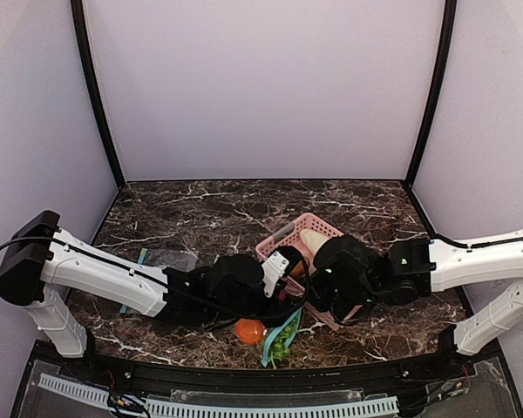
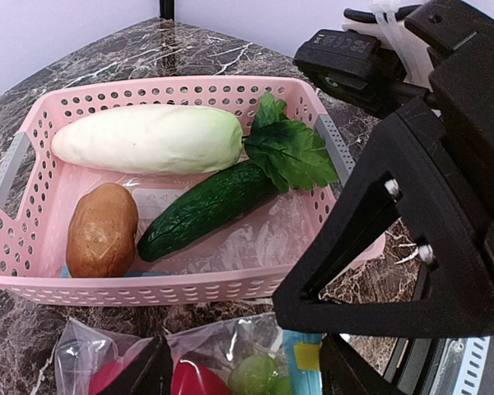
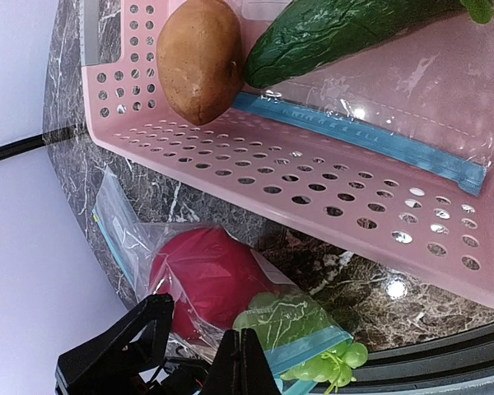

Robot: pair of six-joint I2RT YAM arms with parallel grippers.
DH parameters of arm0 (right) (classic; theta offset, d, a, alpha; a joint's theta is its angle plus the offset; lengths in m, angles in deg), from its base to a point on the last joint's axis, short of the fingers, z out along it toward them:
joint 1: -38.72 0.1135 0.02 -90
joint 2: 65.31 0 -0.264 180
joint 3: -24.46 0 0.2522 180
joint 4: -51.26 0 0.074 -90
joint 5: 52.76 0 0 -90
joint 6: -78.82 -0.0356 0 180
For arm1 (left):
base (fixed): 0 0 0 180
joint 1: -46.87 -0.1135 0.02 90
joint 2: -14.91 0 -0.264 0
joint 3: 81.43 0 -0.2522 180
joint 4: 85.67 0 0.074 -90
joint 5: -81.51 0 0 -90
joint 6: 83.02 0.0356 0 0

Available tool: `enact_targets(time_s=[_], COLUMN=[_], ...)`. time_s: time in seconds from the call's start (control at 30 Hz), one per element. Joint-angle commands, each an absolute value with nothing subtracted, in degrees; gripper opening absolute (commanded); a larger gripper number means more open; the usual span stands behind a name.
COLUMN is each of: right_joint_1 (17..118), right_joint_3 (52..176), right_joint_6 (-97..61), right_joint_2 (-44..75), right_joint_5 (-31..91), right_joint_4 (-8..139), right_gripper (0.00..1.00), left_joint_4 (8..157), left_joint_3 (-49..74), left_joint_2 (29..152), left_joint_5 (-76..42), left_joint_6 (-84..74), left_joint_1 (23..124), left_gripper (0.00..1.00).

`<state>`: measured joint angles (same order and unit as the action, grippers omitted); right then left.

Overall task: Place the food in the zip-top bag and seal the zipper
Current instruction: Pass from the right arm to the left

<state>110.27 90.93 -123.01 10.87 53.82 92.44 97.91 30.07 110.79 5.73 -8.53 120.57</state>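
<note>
A clear zip-top bag (image 1: 275,340) lies at the near edge in front of the basket. In it are a round red fruit (image 3: 206,280) and a green grape bunch (image 3: 284,317); some grapes stick out past the light blue zipper (image 3: 309,350). In the top view an orange round thing lies beside the bag. My left gripper (image 2: 251,374) is open, its fingers straddling the bag (image 2: 222,346) over the fruit. My right gripper (image 3: 245,366) is shut, its fingertips pressed together at the bag's zipper edge.
The pink slatted basket (image 1: 279,237) stands just behind the bag, holding a white radish (image 2: 148,138), a potato (image 2: 101,229), a cucumber (image 2: 206,210), a green leaf and another clear bag (image 3: 354,136). A further bag (image 1: 161,259) lies at the left.
</note>
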Motion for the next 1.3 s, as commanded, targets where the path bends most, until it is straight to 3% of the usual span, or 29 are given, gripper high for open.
enact_targets(time_s=[0.0, 0.43, 0.57, 0.87, 1.27], right_joint_1=[110.35, 110.17, 110.12, 110.16, 110.0], right_joint_3=[93.79, 95.78, 96.26, 95.64, 94.35], right_joint_6=[-124.42, -124.58, -124.35, -125.43, -127.92], right_joint_2=[11.26, 12.42, 12.74, 12.82, 11.21], right_joint_5=[52.8, 52.62, 52.4, 52.54, 53.88], right_joint_4=[93.02, 93.89, 93.89, 94.02, 95.28], right_gripper=[0.0, 0.0, 0.0, 0.0, 0.0], left_joint_4=[99.7, 100.46, 99.68, 97.65, 97.22], left_joint_3=[29.6, 29.66, 29.41, 28.57, 29.99], left_joint_2=[111.31, 111.82, 112.07, 111.62, 109.43], left_joint_5=[6.35, 6.67, 9.06, 13.65, 15.46], left_joint_6=[-5.97, -4.37, -4.58, -2.24, -1.19], left_joint_1=[120.26, 120.31, 120.39, 122.22, 123.16], left_gripper=[0.63, 0.69, 0.52, 0.42, 0.11])
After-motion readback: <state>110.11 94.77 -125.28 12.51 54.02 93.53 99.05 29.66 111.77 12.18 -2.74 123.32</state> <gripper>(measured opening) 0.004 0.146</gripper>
